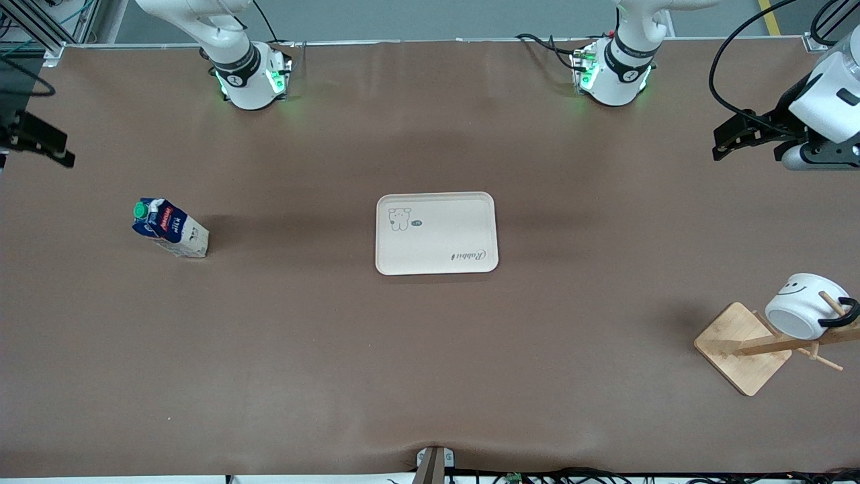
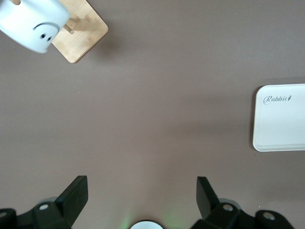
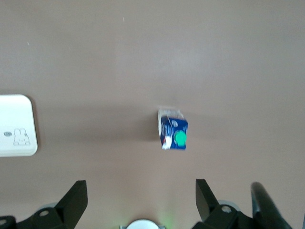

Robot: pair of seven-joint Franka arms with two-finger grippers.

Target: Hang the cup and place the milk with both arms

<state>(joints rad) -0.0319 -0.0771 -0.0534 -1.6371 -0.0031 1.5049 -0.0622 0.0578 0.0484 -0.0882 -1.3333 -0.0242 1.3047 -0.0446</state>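
The cup [image 1: 803, 306], a white mug with a black smiley, hangs tilted by its black handle on a peg of a wooden rack [image 1: 739, 346] at the left arm's end of the table. The left wrist view shows the cup [image 2: 33, 21] over the rack's base [image 2: 81, 28]. The milk [image 1: 169, 227] stands upright on the table toward the right arm's end, with its green cap [image 3: 180, 138] on top. My left gripper [image 1: 722, 142] [image 2: 142, 183] hangs open and empty over bare table. My right gripper [image 1: 57, 151] [image 3: 141, 187] is open and empty over the table's edge, apart from the milk.
A white tray [image 1: 437, 232] with a small animal drawing lies empty in the middle of the table, between the milk and the rack. It also shows at the edge of both wrist views as the tray [image 2: 281, 119] [image 3: 16, 125]. The two arm bases [image 1: 248, 81] [image 1: 611, 74] stand along the table's edge farthest from the front camera.
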